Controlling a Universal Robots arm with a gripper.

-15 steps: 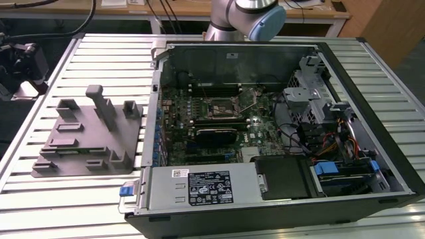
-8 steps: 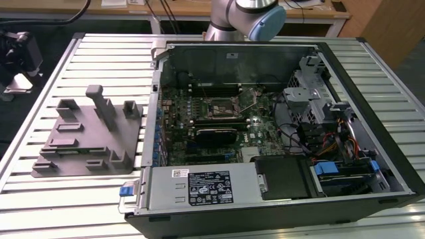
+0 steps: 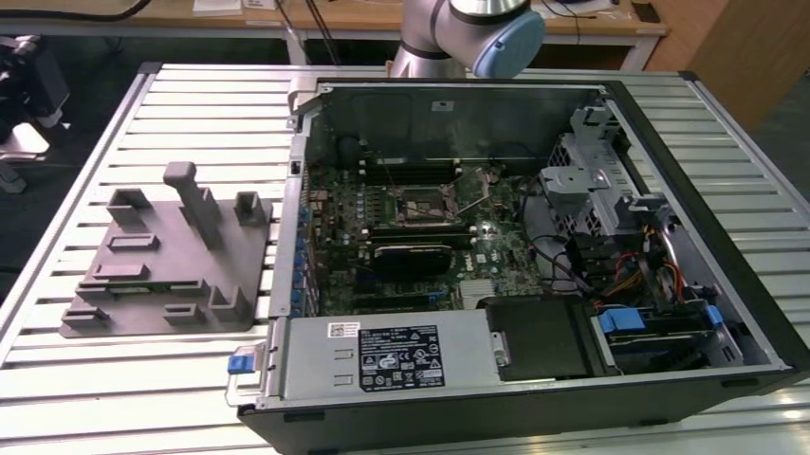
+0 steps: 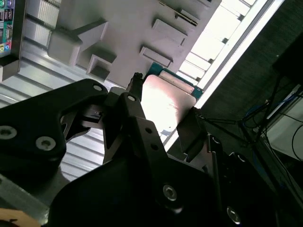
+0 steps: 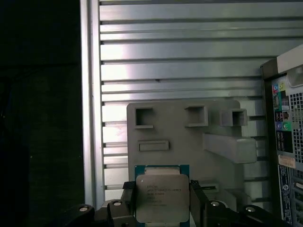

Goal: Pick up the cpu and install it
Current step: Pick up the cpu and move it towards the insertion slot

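Two dark fingers [image 5: 129, 197] of the hand [image 5: 162, 202] are clamped on opposite edges of the cpu [image 5: 162, 191], and in both wrist views that grip looks square! The cpu seems to be up off the grey holder [image 5: 189, 137], which lies beyond it on the slatted metal surface [image 5: 165, 47]. I'd call the pick-up done and the install not yet begun. Over in the exterior view, that holder sits at the left of the frame, just beside the open computer case [image 3: 708, 237]. The socket [image 3: 424, 202] waits near the middle of the frame on the green motherboard [image 3: 500, 251]. Seating the cpu there, I reckon, calls for a level carry, corners matched to the socket frame, and a very gentle touch. As for the cpu itself: flat, square, a dull silver lid with faint print, and a green board edge peeking out along one side
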